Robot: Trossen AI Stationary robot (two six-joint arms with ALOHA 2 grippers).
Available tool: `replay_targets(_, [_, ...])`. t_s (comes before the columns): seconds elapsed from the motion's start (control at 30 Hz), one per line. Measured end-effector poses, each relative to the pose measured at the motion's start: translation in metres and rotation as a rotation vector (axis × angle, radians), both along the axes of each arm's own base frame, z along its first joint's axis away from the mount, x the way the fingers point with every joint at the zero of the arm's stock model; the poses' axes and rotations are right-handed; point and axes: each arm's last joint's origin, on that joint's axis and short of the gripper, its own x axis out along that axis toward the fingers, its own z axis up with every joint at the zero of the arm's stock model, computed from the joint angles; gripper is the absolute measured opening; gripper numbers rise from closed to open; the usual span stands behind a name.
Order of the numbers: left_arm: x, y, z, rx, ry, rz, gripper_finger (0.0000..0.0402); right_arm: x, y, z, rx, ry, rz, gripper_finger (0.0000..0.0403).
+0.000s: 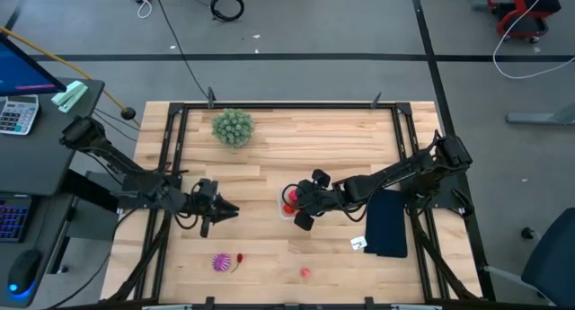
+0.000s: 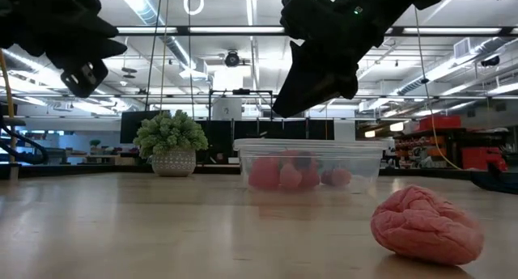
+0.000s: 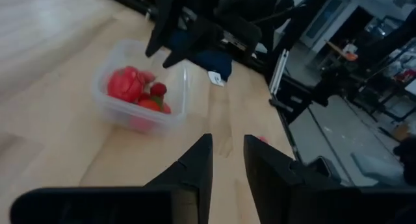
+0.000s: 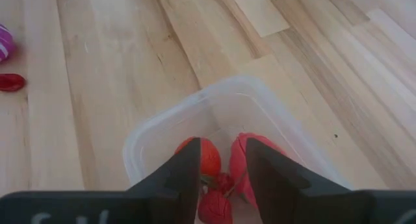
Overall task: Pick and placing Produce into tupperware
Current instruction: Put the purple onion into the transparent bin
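While the right gripper (image 4: 221, 169) hovers over the tupperware (image 4: 156, 136), its jaws seem empty, slightly spread.

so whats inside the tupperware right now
The tupperware holds several red produce pieces, plus a smaller one. The right gripper above covers part, so the full count is hidden.

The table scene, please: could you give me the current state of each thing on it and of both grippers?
tupperware: open, lidless, holding red produce.
pink piece: loose on the table, outside the tub.
spiky purple piece: loose on the table.
right gripper: open, empty, above the tub.
left gripper: open, empty, away from the tub.
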Motion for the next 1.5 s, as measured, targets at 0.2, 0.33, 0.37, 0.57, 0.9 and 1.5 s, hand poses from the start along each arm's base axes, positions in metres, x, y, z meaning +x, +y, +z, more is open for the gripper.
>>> replay_targets(0.2, [0.002, -0.003, 0.009, -0.079, -0.01, -0.033, 0.0084, 0.0, 0.0, 0.0, 0.0, -0.001, 0.0, 0.0128])
replay_targets(0.33, [0.009, -0.008, 0.029, 0.036, 0.01, -0.065, 0.0077, 0.001, 0.0, 0.0, -0.014, -0.004, 0.016, 0.0128])
replay_targets(0.37, [0.011, -0.009, 0.036, 0.1, 0.036, -0.074, 0.0076, 0.001, 0.0, 0.001, -0.019, -0.006, 0.021, 0.0128])
replay_targets(0.57, [0.015, -0.011, 0.066, 0.319, 0.298, -0.093, 0.0075, 0.001, 0.0, 0.001, -0.033, -0.006, 0.036, 0.0128])
replay_targets(0.9, [0.022, -0.032, 0.046, 0.115, 0.572, -0.187, 0.0122, 0.001, 0.0, 0.001, -0.05, 0.003, 0.056, 0.0128])
replay_targets(1.5, [0.036, -0.087, 0.007, -0.286, 0.772, -0.277, 0.024, 0.001, 0.0, 0.001, -0.048, 0.003, 0.056, 0.0128])
